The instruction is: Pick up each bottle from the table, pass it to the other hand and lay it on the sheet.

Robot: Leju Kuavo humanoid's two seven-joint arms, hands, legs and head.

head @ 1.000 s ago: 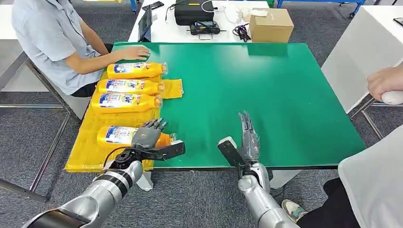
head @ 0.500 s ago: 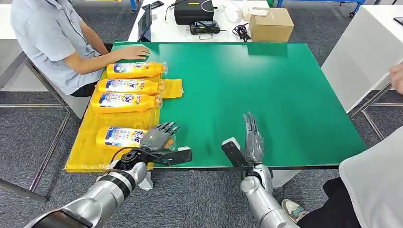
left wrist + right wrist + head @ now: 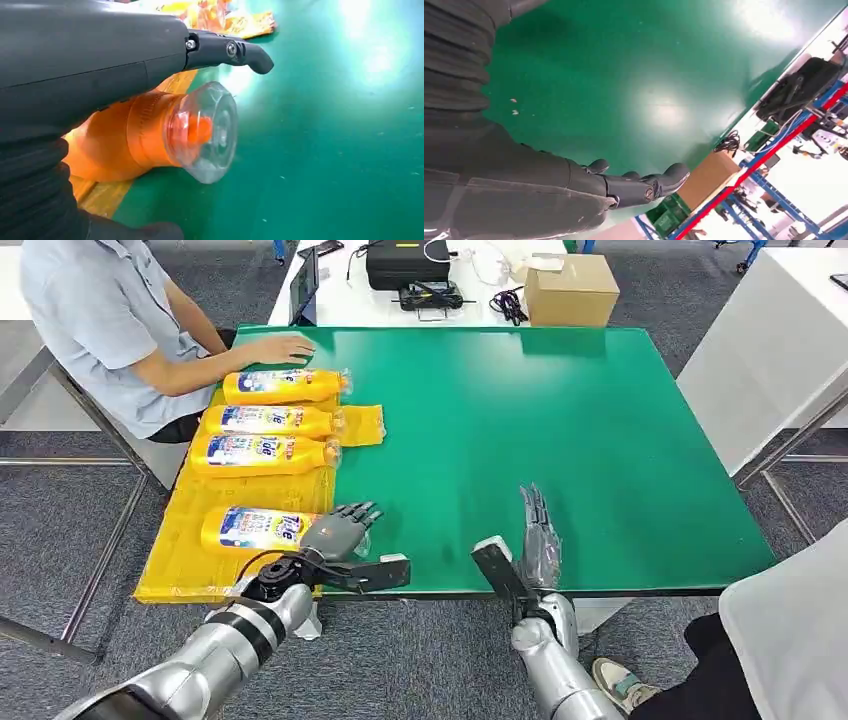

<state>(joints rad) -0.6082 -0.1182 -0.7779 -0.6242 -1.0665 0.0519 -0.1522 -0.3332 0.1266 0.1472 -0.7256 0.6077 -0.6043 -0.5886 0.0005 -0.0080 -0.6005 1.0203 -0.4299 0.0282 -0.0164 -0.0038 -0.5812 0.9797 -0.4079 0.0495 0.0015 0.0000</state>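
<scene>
I am seeing four yellow plastic bottles lying on the yellow plastic sheet (image 3: 190, 550) at the green tabletop (image 3: 560, 430) edge. The nearest yellow bottle (image 3: 255, 528) is lying beside my left robot hand (image 3: 340, 538), which is hovering at its clear cap (image 3: 207, 131), fingers apart, gripping nothing. My right robot hand (image 3: 537, 545) is standing upright, fingers spread, empty.

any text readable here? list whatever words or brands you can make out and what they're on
"Tide", only roughly legible: on the blue and white label of the nearest bottle on the yellow sheet.
Labels on the other three bottles: too blurred to read.
Cardboard box: no readable text.
</scene>
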